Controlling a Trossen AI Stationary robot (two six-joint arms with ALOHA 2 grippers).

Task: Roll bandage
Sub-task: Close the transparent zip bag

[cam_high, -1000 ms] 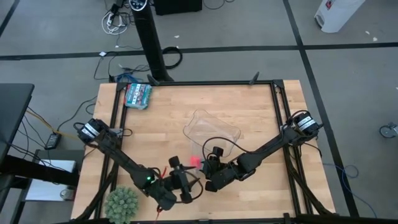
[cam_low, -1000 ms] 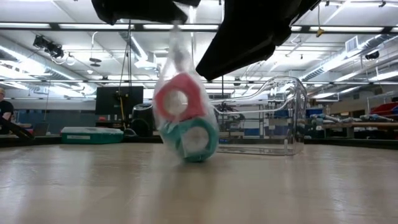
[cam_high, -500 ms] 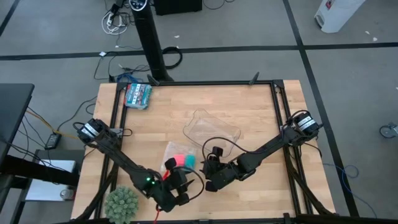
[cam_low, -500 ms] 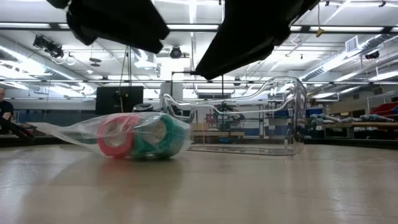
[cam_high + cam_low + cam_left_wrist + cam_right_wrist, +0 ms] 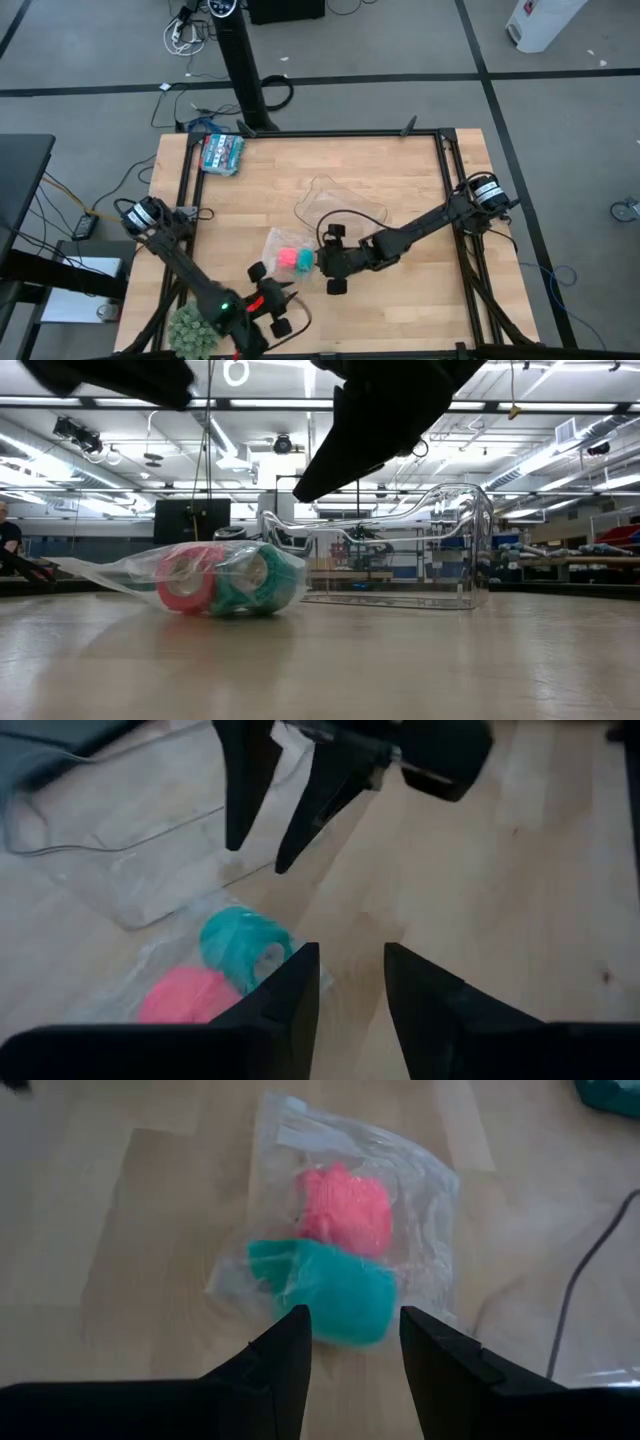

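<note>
The bandage [image 5: 345, 1208] is lying rolled beside a teal roll [image 5: 340, 1290], both sealed in a clear plastic bag [image 5: 420, 1190] on the tabletop [image 5: 400, 170], directly ahead of the right end effector [image 5: 352, 1342], whose fingers are standing apart and empty. The left end effector [image 5: 348, 982], also parted, is hanging farther off. Judging by this, unbagging and rolling are both still waiting.

Bright pink-red soft fabric bandage roll [image 5: 345, 1207] beside a teal fabric roll [image 5: 340, 1295], both inside a clear see-through plastic bag [image 5: 420, 1190]. Pale honey-toned wooden plank table [image 5: 400, 170] framed in black; spiky green ball-shaped plant [image 5: 195, 326] at its corner.

Clear bag [image 5: 280, 252] wraps bandage [image 5: 286, 260] (clear tub [image 5: 340, 208] behind).
</note>
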